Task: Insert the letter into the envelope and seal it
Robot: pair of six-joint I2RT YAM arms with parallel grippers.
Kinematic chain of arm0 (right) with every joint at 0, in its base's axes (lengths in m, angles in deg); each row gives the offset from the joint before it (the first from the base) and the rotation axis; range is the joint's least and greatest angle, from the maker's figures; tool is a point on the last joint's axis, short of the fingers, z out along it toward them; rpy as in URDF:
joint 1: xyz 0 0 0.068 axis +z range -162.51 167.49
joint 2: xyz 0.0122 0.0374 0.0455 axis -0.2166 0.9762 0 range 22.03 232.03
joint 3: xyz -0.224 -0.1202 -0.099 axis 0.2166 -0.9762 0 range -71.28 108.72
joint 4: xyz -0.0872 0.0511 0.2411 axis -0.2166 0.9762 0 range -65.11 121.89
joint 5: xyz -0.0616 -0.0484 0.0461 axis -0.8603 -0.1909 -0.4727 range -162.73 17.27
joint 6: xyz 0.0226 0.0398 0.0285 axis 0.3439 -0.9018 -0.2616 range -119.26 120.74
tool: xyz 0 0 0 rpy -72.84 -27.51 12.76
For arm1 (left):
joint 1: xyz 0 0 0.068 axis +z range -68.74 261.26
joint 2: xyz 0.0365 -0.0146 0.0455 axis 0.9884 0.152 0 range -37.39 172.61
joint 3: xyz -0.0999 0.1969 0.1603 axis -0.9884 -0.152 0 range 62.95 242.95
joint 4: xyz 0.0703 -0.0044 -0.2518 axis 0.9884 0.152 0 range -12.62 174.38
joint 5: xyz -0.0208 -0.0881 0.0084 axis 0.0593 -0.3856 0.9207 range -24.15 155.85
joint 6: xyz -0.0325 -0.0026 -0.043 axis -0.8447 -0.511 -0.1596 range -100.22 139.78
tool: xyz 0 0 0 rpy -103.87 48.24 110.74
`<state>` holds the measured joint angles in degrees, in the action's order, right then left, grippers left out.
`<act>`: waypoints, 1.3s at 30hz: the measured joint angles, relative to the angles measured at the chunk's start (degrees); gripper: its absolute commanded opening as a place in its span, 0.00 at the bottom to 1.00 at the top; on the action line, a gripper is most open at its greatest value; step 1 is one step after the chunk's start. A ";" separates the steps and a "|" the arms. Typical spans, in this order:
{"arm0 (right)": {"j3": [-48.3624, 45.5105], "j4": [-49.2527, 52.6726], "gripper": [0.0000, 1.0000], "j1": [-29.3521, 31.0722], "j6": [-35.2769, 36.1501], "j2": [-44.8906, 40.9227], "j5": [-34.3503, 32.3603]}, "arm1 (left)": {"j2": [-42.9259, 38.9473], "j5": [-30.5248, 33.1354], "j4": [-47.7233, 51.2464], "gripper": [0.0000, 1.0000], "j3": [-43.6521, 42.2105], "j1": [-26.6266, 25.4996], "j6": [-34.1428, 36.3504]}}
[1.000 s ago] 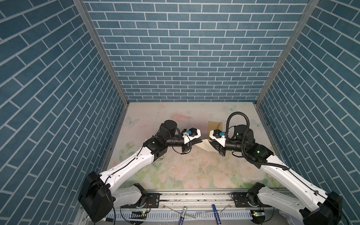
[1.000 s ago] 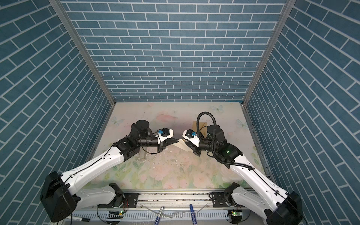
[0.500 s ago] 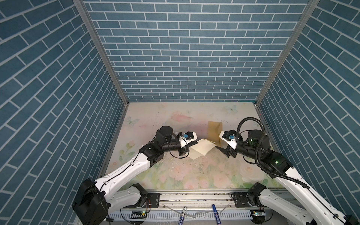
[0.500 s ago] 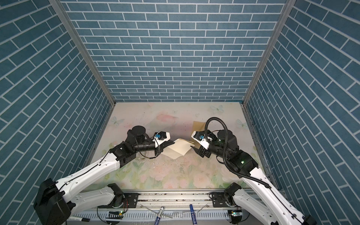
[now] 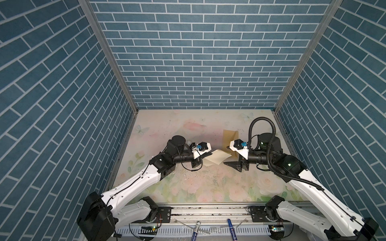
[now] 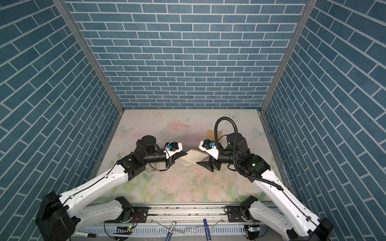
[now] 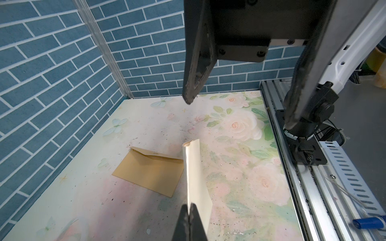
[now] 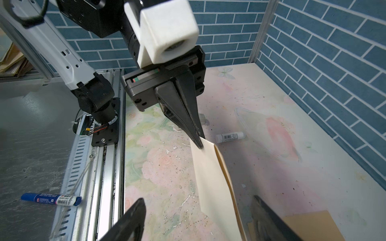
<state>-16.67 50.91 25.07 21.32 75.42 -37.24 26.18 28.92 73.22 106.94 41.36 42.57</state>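
**Left gripper** (image 7: 189, 210): clamped fully shut on one end of the folded letter (image 7: 195, 173). It holds the letter on edge, clear of the table (image 5: 188, 129). This grip is unchanged over the last second.

**Right gripper** (image 8: 198, 199): a second ago it was nearly closed at the letter's far end, close to the left gripper. It then backed away and spread. It now stands near again with its jaws wide, one on each side of the free end, gripping nothing. This looks like a regrasp in progress. Until the right gripper closes, the left gripper alone carries the letter.

**Envelope** (image 7: 148, 173): lies flat on the table beyond the letter, without the letter in it. Insertion has not yet begun.

**Markings:** none can be read.
- The emblem on the flap is too small.
- The barcode label on the glue stick (image 8: 229, 136) is too small.
- The print on the blue marker (image 8: 51, 199) is too small.
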 measured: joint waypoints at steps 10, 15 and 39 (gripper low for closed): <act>2.34 -1.86 0.42 1.11 0.52 8.28 1.92 | 0.00 -1.75 -0.17 0.00 0.00 -0.68 0.00; 2.78 -2.58 0.19 1.79 0.90 9.94 2.78 | 0.04 -1.92 -0.48 0.00 0.00 -0.81 0.00; 2.67 -4.20 0.00 1.90 2.82 4.79 -1.29 | 0.85 -1.55 -2.21 0.15 -2.54 -1.29 -1.90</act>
<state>-14.01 46.72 26.97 24.14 80.21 -38.53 27.03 27.37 71.01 104.40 40.07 40.67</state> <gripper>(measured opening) 0.045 0.163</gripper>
